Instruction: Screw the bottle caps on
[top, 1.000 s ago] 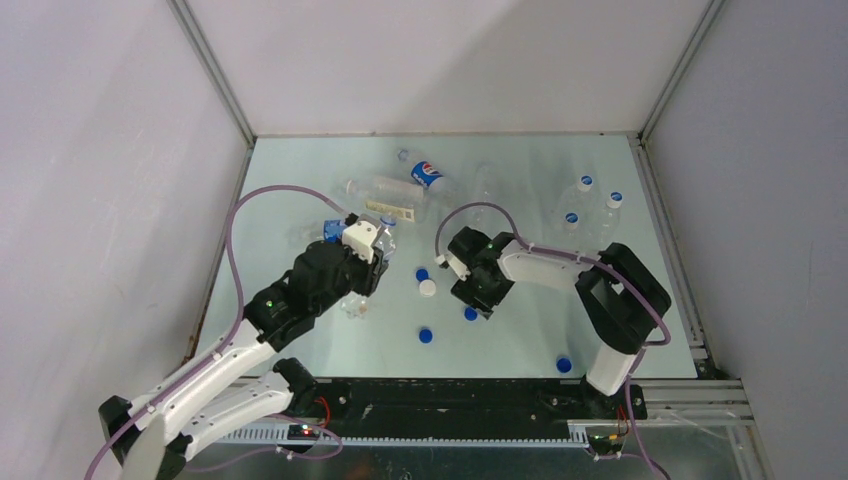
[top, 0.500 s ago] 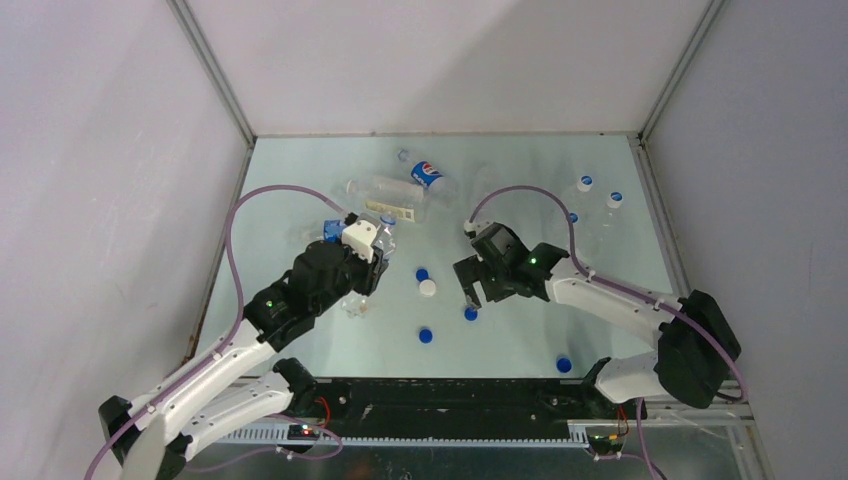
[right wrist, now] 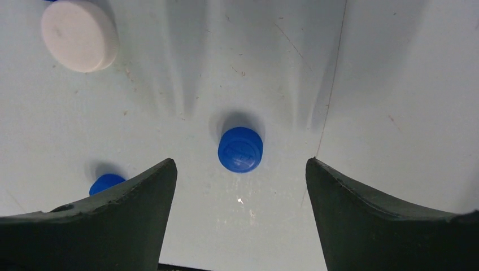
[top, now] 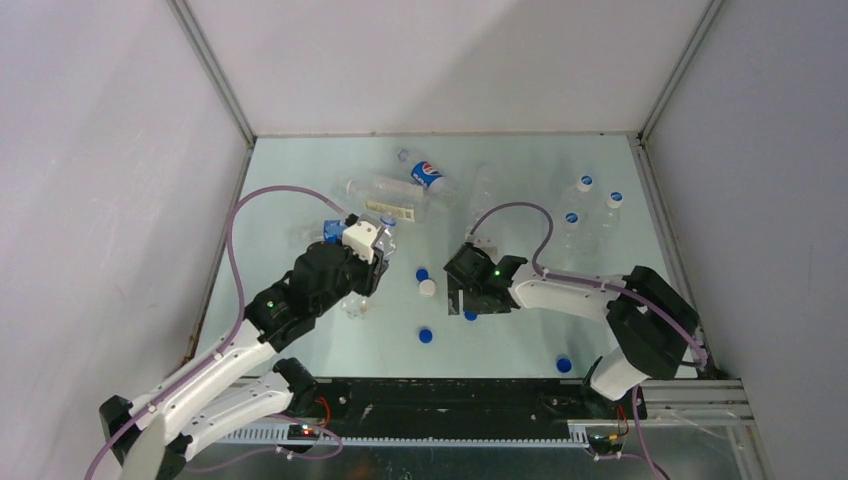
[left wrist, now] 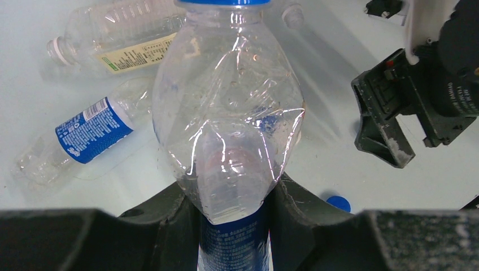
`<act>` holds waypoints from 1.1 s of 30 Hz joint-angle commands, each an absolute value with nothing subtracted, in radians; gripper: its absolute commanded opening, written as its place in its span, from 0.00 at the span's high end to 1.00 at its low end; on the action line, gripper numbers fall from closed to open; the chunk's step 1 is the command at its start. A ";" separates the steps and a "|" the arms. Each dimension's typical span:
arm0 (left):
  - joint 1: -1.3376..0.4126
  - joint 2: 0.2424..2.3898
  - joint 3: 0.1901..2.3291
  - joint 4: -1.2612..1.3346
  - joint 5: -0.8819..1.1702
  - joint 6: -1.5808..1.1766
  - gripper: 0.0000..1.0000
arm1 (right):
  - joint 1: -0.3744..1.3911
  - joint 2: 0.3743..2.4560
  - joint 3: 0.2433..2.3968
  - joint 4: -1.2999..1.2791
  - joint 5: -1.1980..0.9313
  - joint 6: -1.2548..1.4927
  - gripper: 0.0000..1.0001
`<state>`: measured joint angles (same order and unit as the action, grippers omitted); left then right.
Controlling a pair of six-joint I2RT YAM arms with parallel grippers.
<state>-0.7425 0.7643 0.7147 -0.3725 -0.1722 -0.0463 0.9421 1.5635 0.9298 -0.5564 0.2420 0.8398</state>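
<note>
Left gripper (left wrist: 231, 208): my jaws clamped on bottle (left wrist: 226, 113) at its blue label. Right gripper (right wrist: 240, 165): my jaws spread wide, low over table (right wrist: 395, 84); blue cap (right wrist: 240, 149) lies between fingers, untouched (white cap (right wrist: 79, 35) nearby).

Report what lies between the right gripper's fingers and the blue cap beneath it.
Nothing. In the right wrist view the blue cap sits alone on the bare table between the open fingers, with a gap on each side.
</note>
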 commanded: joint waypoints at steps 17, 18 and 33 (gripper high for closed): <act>-0.734 0.757 0.687 -0.304 -0.163 -0.071 0.77 | 0.949 1.725 0.996 -0.559 0.289 1.005 0.46; -0.734 0.758 0.689 -0.304 -0.162 -0.068 0.77 | 0.949 1.721 0.997 -0.568 0.289 1.006 0.49; -0.734 0.761 0.696 -0.291 -0.148 -0.058 0.77 | 0.963 1.682 0.997 -0.586 0.262 0.989 0.91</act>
<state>-0.7414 0.7742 0.6827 -0.3454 -0.1661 -0.0551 0.9565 1.6997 0.9794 -0.5812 0.2676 0.9966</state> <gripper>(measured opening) 0.425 0.355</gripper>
